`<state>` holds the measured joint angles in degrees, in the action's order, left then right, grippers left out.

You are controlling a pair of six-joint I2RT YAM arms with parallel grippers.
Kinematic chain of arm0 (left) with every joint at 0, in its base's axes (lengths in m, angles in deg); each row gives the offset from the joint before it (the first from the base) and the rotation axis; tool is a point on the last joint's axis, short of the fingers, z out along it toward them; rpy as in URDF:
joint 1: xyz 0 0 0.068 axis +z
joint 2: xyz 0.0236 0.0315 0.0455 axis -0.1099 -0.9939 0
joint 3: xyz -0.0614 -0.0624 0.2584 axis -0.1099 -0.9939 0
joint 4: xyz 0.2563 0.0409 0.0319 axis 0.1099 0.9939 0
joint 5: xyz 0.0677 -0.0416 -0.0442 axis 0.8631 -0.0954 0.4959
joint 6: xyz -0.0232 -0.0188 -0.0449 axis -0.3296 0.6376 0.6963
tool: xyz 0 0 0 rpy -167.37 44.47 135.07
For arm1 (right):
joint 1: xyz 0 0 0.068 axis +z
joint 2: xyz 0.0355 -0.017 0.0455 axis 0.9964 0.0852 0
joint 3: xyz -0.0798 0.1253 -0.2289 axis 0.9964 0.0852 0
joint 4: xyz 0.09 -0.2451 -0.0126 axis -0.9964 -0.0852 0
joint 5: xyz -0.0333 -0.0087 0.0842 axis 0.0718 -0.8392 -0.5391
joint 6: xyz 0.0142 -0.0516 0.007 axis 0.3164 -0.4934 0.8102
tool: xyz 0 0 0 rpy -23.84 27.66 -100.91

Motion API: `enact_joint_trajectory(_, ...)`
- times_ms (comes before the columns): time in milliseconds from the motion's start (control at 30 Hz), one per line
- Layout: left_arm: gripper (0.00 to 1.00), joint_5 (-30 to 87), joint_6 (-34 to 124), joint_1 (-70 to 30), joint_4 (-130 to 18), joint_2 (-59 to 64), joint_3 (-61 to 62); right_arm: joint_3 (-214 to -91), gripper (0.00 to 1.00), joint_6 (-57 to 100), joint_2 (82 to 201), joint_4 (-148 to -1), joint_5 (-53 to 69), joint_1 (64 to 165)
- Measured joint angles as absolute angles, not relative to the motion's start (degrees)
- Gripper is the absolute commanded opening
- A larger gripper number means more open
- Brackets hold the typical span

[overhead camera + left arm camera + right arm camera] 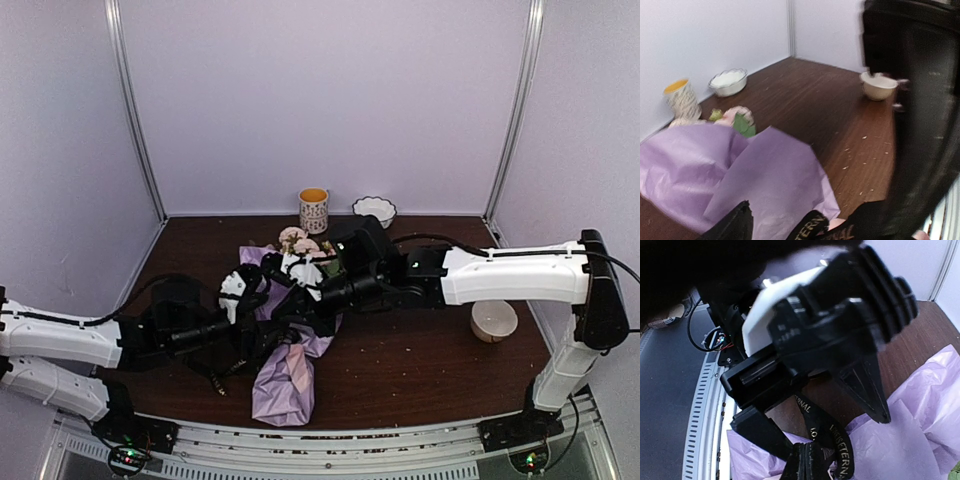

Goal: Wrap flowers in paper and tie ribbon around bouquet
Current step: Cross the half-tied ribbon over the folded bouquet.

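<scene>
Left gripper (832, 432): fingers stand apart, straddling the ribbon (837, 450) without touching it, apparently to free the strand or take a new hold. Right gripper (805, 467): fingers closed together with the ribbon running straight into them. I judge it pinched there to keep the strand taut over the wrap. The bouquet (285, 375) lies directly beneath both sets of fingers on the table (420, 370), its paper (765, 180) folded loosely and the flowers (737, 117) protruding beyond the fingertips. No knot is visible. Count: one bouquet, one ribbon, one cup (313, 210), two bowls (374, 210) (494, 320). Flower heads are too small to count.
</scene>
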<state>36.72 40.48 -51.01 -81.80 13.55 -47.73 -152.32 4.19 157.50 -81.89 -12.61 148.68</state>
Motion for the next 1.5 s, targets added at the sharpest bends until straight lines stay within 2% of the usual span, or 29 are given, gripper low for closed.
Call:
enact_joint_trajectory(100,0.79,44.7,50.2,-51.0,-68.4,16.0,-42.9,-153.1,0.0,5.3,157.8,-81.7,-11.1,148.2)
enact_joint_trajectory(233,0.92,56.8,63.1,-50.9,-50.0,21.6,-38.3,-153.5,0.0,6.2,159.2,-81.3,-10.2,148.0)
enact_joint_trajectory(300,0.93,61.3,68.5,-49.8,-42.3,24.6,-38.5,-153.5,0.0,6.7,159.8,-81.3,-10.2,148.0)
enact_joint_trajectory(500,0.93,63.0,77.6,-36.0,-28.8,29.0,-46.2,-153.5,0.0,8.4,160.4,-80.8,-11.0,148.1)
enact_joint_trajectory(633,0.9,62.4,79.5,-33.8,-25.2,29.6,-50.0,-153.5,0.0,9.6,160.5,-80.4,-11.4,148.1)
enact_joint_trajectory(767,0.76,59.6,79.6,-29.8,-26.6,26.9,-51.7,-153.5,0.0,10.5,160.8,-80.2,-12.0,148.1)
enact_joint_trajectory(967,0.48,55.8,78.4,-28.1,-28.8,17.1,-51.1,-153.5,0.0,11.8,160.8,-79.7,-12.7,148.1)
enact_joint_trajectory(1000,0.31,55.4,78.3,-28.1,-29.3,16.2,-50.7,-153.5,0.0,11.9,160.8,-79.6,-12.8,148.1)
enact_joint_trajectory(1033,0.08,55.0,78.2,-28.0,-29.9,15.5,-50.3,-153.5,0.0,12.1,160.8,-79.5,-12.9,148.1)
enact_joint_trajectory(1067,0.0,54.6,78.2,-27.9,-30.4,14.8,-49.9,-153.5,0.0,12.2,160.8,-79.4,-12.9,148.1)
enact_joint_trajectory(1233,0.0,52.6,78.2,-27.9,-30.5,17.9,-50.2,-153.5,0.0,13.3,160.8,-78.7,-12.8,148.1)
enact_joint_trajectory(1500,0.0,49.2,73.9,-32.4,-30.9,55.2,-52.0,-156.6,0.0,15.3,163.0,-79.4,-11.8,147.5)
